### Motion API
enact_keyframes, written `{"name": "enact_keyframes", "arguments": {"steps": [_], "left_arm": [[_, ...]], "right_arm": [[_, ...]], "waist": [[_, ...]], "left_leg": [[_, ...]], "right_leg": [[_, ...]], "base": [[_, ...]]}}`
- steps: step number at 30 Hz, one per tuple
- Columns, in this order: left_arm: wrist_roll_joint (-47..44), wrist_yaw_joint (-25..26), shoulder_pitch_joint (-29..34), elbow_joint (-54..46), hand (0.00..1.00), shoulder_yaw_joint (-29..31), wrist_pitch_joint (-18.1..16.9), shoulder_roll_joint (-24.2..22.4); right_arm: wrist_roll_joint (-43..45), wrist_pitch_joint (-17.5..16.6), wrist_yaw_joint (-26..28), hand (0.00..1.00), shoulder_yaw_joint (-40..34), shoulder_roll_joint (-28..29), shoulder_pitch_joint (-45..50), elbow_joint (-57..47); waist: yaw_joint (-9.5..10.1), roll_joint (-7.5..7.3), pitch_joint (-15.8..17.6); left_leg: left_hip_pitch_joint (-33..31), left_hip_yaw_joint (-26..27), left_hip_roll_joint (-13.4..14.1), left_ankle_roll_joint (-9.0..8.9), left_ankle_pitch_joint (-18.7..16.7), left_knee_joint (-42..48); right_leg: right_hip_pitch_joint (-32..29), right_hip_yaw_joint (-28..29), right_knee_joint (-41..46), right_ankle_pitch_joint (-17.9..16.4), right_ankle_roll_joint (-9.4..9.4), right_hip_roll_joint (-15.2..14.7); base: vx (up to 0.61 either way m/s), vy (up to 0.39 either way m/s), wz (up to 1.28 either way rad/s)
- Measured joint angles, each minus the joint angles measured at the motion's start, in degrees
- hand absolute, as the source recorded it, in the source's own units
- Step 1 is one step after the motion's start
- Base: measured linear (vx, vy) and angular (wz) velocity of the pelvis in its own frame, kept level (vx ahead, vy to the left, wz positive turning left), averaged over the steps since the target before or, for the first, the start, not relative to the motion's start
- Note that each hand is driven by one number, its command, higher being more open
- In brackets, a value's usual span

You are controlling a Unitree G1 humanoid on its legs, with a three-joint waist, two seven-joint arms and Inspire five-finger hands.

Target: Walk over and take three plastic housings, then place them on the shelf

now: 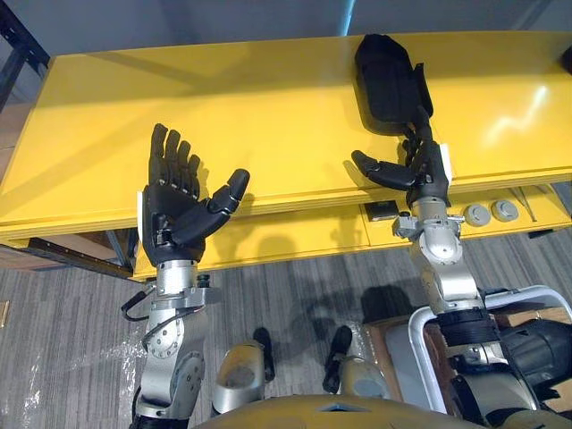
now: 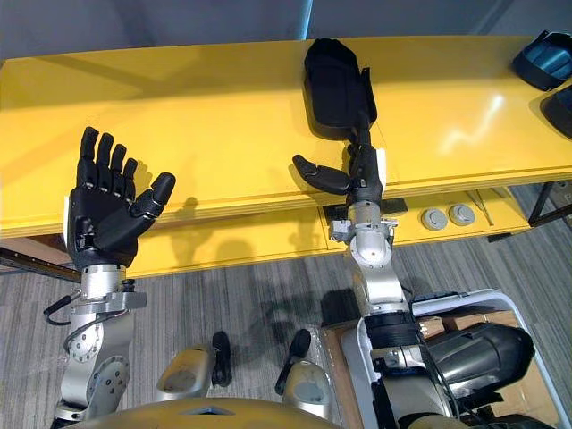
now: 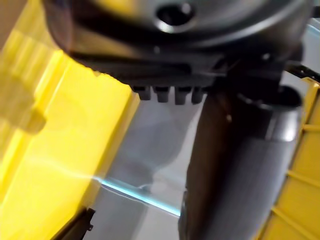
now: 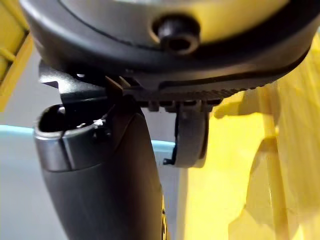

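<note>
One housing within reach, none held

A black plastic housing [image 2: 332, 85] is seen lying flat on the yellow table [image 2: 206, 116], apparently touched at its near end by the right hand [image 2: 362, 174], fingers straight. The left hand [image 2: 103, 210] is held spread and empty. A light, stiff, slippery shell is judged, best pinched across its rim.

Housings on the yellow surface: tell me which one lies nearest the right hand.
The black housing in the middle of the yellow surface, just ahead of the right hand. The blue-lined housing and its dark neighbour sit at the far right end.
</note>
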Motion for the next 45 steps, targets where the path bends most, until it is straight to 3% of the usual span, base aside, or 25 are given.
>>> {"name": "enact_keyframes", "arguments": {"steps": [6, 15, 19, 24, 29, 30, 32, 34, 36, 38, 39, 42, 44, 45], "left_arm": [[0.0, -0.9, 2.3, 0.0, 1.0, 0.1, -1.1, -1.1], [-0.1, -6.0, 1.7, -0.1, 1.0, -1.0, -1.2, -2.7], [-0.8, -7.1, 1.4, -0.1, 1.0, -3.8, -1.0, -2.7], [-4.3, -8.4, 0.6, 1.0, 1.0, -6.0, 0.5, -2.4], [-4.8, -8.3, -4.3, 6.6, 1.0, -9.7, 1.3, -0.3], [-4.8, -8.3, -4.5, 6.9, 1.0, -9.9, 1.3, -0.3], [-4.8, -6.2, -6.2, 8.1, 1.0, -11.1, 1.6, 0.0], [-4.8, -3.6, -6.4, 8.5, 1.0, -11.1, 1.9, 0.2], [-4.8, -2.5, -6.2, 8.5, 1.0, -10.6, 2.0, 0.1], [-4.9, -2.5, -5.3, 7.9, 1.0, -8.8, 1.9, 0.1], [-5.0, -2.6, -5.5, 7.9, 1.0, -8.6, 1.9, 0.0], [-5.6, -4.9, -6.0, 7.8, 1.0, -9.1, 1.8, 0.0], [-5.6, -5.2, -5.7, 7.8, 1.0, -9.1, 1.8, 0.1], [-5.6, -5.7, -4.3, 7.0, 1.0, -9.0, 1.8, 0.1]], "right_arm": [[0.0, -0.3, 1.8, 1.0, -2.0, 5.1, 13.2, -13.5], [0.1, -1.6, 1.4, 1.0, -2.1, 9.9, 23.0, -14.1], [0.0, -4.5, -1.4, 1.0, -2.8, 11.1, 25.8, -14.0], [0.2, -7.2, -1.1, 1.0, -8.6, 13.0, 33.3, -14.5], [0.5, -9.5, -1.6, 1.0, -14.0, 12.8, 38.3, -15.4], [0.5, -9.6, -1.6, 1.0, -14.1, 12.8, 38.4, -15.5], [1.4, -10.6, -0.3, 1.0, -14.8, 12.1, 39.0, -15.8], [3.3, -12.1, 1.7, 1.0, -14.2, 10.4, 38.5, -15.8], [4.3, -12.7, 3.0, 1.0, -12.9, 9.0, 37.4, -15.8], [5.5, -12.8, 3.3, 1.0, -9.3, 5.4, 31.9, -14.8], [5.5, -12.7, 3.2, 1.0, -8.3, 4.8, 30.4, -14.2], [4.9, -12.7, 1.1, 1.0, -3.3, 4.5, 27.3, -9.2], [4.9, -12.6, 1.1, 1.0, -1.7, 4.7, 27.7, -8.4], [5.1, -12.6, 2.2, 1.0, 0.2, 5.1, 29.7, -8.5]], "waist": [[-1.56, -0.2, -0.3], [-4.48, 0.02, -5.4], [-5.1, -0.05, -7.0], [-9.15, 0.2, -8.5], [-13.82, 1.22, -9.4], [-13.99, 1.27, -9.5], [-14.18, 1.66, -9.5], [-13.8, 2.65, -9.4], [-12.9, 3.29, -9.4], [-11.1, 5.55, -9.3], [-10.85, 6.4, -9.4], [-9.5, 6.42, -7.4], [-8.26, 6.12, -6.3], [-7.59, 5.99, -5.7]], "left_leg": [[3.0, 1.5, 0.0, -0.25, -0.3, -2.0], [6.0, 5.4, 0.3, -0.7, -0.8, -4.0], [7.9, 10.2, 1.4, -1.34, -1.9, -4.0], [10.1, 17.5, 2.9, -2.37, -3.9, -3.6], [11.3, 24.0, 4.2, -3.28, -5.7, -2.4], [11.2, 24.3, 4.2, -3.27, -5.8, -2.2], [9.6, 18.7, 4.7, -1.55, -7.0, 2.7], [7.2, 5.0, 4.0, 0.34, -8.4, 8.9], [5.3, -3.8, 2.4, 0.25, -9.0, 12.8], [3.5, -12.0, 0.8, -0.9, -11.3, 14.1], [3.2, -12.1, 0.5, -1.25, -11.7, 13.7], [3.3, -13.0, -1.6, -1.01, -13.9, 11.9], [4.2, -13.1, -2.2, -0.82, -14.0, 12.0], [5.7, -12.8, -3.0, 0.51, -15.1, 11.8]], "right_leg": [[1.9, 1.0, -1.3, 0.0, -0.04, 0.4], [2.5, 4.6, -3.1, 0.3, 0.34, 1.2], [1.8, 9.2, -3.9, 1.1, 0.23, 2.4], [-0.1, 16.6, -3.9, 1.7, 0.22, 4.4], [-2.5, 22.7, -4.0, 2.2, 0.22, 6.3], [-2.6, 22.9, -4.0, 2.2, 0.19, 6.4], [-4.4, 28.3, -4.0, 3.4, -0.08, 8.1], [-4.6, 33.3, -4.0, 3.2, -0.36, 9.3], [-5.3, 36.1, -3.9, 2.9, -0.18, 9.9], [-8.4, 37.4, -3.9, 3.1, -0.19, 10.6], [-9.1, 37.4, -3.9, 3.4, -0.2, 10.4], [-11.7, 36.6, -0.5, 5.9, 1.92, 9.6], [-11.6, 36.9, 0.7, 6.0, 2.02, 9.4], [-11.0, 37.5, 1.4, 6.4, 2.63, 9.2]], "base": [[0.0, -0.001, -0.11], [0.0, 0.003, -0.23], [-0.02, -0.004, -0.57], [-0.03, -0.01, -0.76], [-0.03, -0.006, -0.68], [-0.02, -0.013, -0.82], [0.01, -0.045, -1.2], [0.02, -0.046, -1.25], [-0.02, 0.024, -0.99], [-0.08, 0.106, -1.04], [-0.11, 0.136, -0.35], [-0.11, 0.121, 0.25], [-0.1, 0.086, -0.11], [-0.16, 0.086, -0.3]]}}
